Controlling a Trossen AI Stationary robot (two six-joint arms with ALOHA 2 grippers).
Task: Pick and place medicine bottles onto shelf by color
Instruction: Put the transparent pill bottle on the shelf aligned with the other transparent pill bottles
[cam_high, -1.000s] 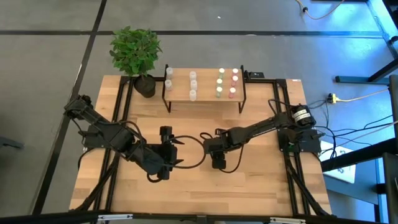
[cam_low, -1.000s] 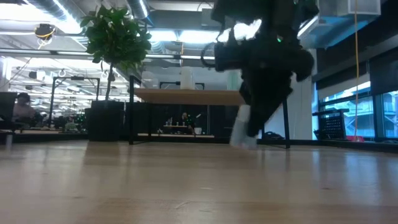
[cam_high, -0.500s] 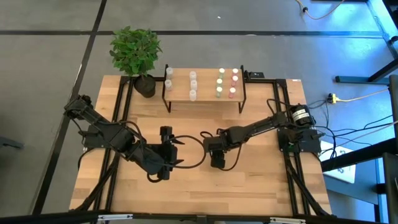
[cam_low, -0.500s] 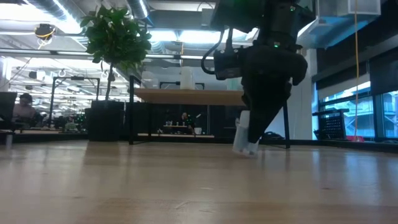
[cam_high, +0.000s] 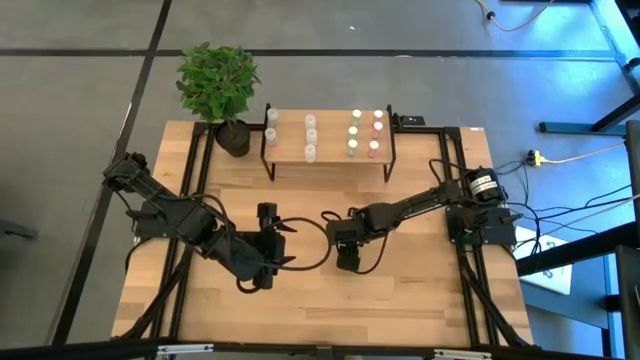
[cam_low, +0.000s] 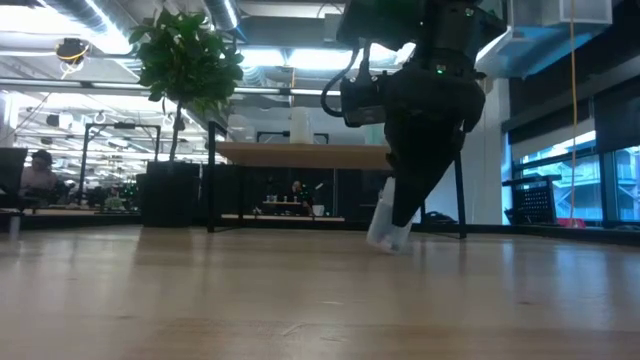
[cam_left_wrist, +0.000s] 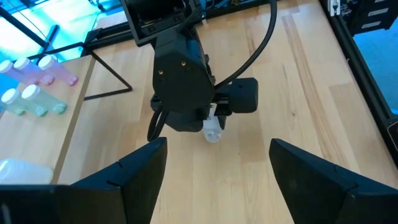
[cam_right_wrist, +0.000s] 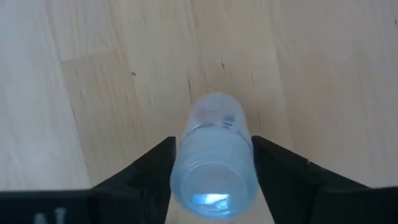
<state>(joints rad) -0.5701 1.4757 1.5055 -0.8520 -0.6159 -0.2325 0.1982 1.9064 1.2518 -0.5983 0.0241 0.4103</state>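
- Letting go of a small whitish bottle (cam_right_wrist: 214, 155) between its two dark fingers (cam_right_wrist: 152, 165), right gripper (cam_low: 397, 212); fingers opening from the bottle's sides, bottle tilted, lower end down at the table (cam_high: 400, 300).
- Seen from overhead, right gripper near the middle of the frame, on open wood well below the shelf (cam_high: 330, 150).
- Spread wide and gripping nothing, left gripper (cam_left_wrist: 217, 158); faces the right gripper from a little left of frame centre in the overhead picture.
- Light plank tabletop with black rails along both sides; low wooden shelf on black legs at upper centre.
- On the shelf, other bottles (cam_high: 311, 135) standing in short columns: whitish ones left, green and pink ones right.
- Potted plant (cam_high: 218, 80) at the upper left corner of the table.
- Beyond the table in the level view, an office with ceiling lights and a seated person (cam_low: 40, 172) at far left.
- Right arm stretched from the right edge towards centre, wrist bent steeply down; left arm folded in from the left edge, held raised.
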